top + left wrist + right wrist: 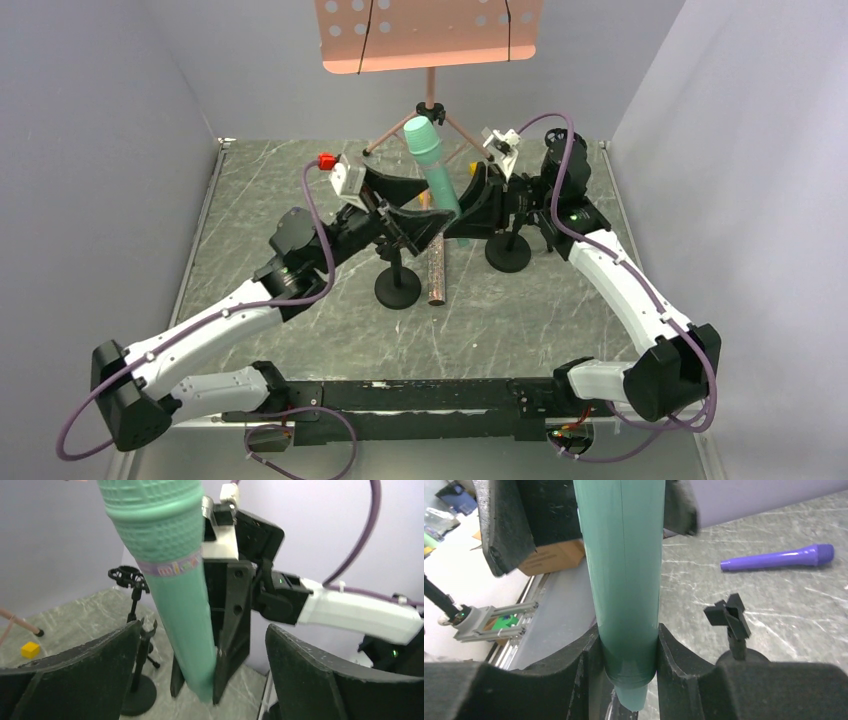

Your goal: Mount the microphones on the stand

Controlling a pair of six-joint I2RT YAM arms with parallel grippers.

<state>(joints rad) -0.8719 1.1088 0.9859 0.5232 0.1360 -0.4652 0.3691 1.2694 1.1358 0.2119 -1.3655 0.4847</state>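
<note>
From above, I see the mint-green microphone (430, 160) standing nearly upright, head up, between my two hands over the worktop (560, 310). The left hand (405, 203) is spread wide, with a finger on either side of the barrel and clear of it. The right hand (455, 215) pinches the lower barrel. Below them the glittery pink microphone (437, 270) lies flat between the left stand (398, 288) and the right stand (508, 252).

On the left wrist camera, both left fingers (75, 675) sit apart from the green barrel, and the right hand is clamped on it from behind. A ring-shaped clip (131, 576) tops a stand off to the left, and a yellow cube (30, 650) lies beyond it.

On the right wrist camera, the right fingers (574, 680) press both sides of the barrel near its tail. A black clip (729, 620) stands just beside them. The purple microphone (779, 559) lies flat on the worktop, well apart.
</note>
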